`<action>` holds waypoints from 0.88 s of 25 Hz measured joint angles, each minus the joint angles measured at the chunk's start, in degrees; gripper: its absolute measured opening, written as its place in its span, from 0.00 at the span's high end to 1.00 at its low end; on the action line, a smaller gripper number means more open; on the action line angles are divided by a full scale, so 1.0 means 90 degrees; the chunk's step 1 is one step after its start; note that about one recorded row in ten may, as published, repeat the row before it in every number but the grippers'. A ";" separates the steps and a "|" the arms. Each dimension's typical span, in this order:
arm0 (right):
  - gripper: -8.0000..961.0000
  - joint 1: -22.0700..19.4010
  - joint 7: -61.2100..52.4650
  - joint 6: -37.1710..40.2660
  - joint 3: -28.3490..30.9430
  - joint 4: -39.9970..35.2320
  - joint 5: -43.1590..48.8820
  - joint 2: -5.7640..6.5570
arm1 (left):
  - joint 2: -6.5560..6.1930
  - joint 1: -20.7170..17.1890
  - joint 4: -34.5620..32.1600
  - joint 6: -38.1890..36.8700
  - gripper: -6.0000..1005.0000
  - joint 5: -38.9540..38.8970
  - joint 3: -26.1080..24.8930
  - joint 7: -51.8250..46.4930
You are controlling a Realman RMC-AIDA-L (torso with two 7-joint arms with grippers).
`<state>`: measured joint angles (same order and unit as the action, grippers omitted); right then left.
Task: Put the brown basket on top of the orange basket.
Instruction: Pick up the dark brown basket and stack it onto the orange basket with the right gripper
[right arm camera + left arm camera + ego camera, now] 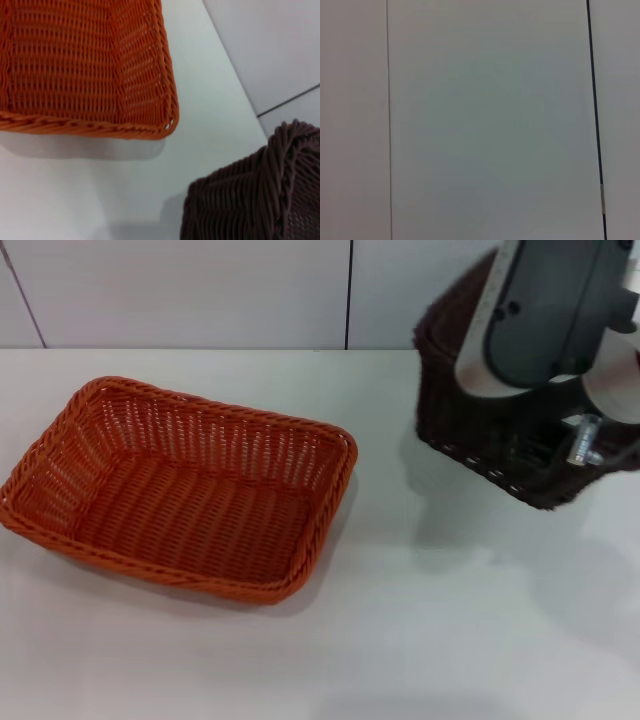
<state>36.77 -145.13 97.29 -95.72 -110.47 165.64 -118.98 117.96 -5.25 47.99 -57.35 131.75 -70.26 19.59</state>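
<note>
The orange basket (pixel 190 510) sits empty on the white table at the left in the head view, and one of its corners shows in the right wrist view (pixel 75 65). The brown basket (pixel 470 430) hangs tilted above the table at the far right, with its shadow on the table below it. My right gripper (pixel 560 425) holds it by its rim, and the arm covers much of the basket. A corner of the brown basket shows close up in the right wrist view (pixel 250 200), apart from the orange basket. My left gripper is out of view.
The white table (pixel 420 620) runs across the front and between the two baskets. A pale panelled wall (pixel 200 290) stands behind the table. The left wrist view shows only wall panels (pixel 490 120).
</note>
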 joint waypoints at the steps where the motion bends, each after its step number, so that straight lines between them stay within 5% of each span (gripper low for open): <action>1: 0.80 0.0070 0.0079 -0.0021 -0.0172 -0.0087 0.0093 0.0003 | -0.0001 0.0001 -0.0004 0.0000 0.31 -0.0001 -0.0013 -0.0018; 17: 0.80 -0.0081 0.2968 -0.0857 -0.1941 -0.0787 0.0158 -0.0010 | 0.0007 -0.0054 -0.0158 -0.0105 0.31 -0.0009 -0.0055 -0.0406; 22: 0.80 -0.0531 0.4266 -0.1573 -0.2196 -0.0777 0.0168 -0.0005 | 0.0020 -0.0083 -0.0183 -0.0125 0.31 -0.0050 -0.0020 -0.0412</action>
<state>31.99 -106.74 83.13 -115.48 -117.46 167.15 -119.03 118.14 -5.99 46.34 -58.48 131.30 -70.44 15.88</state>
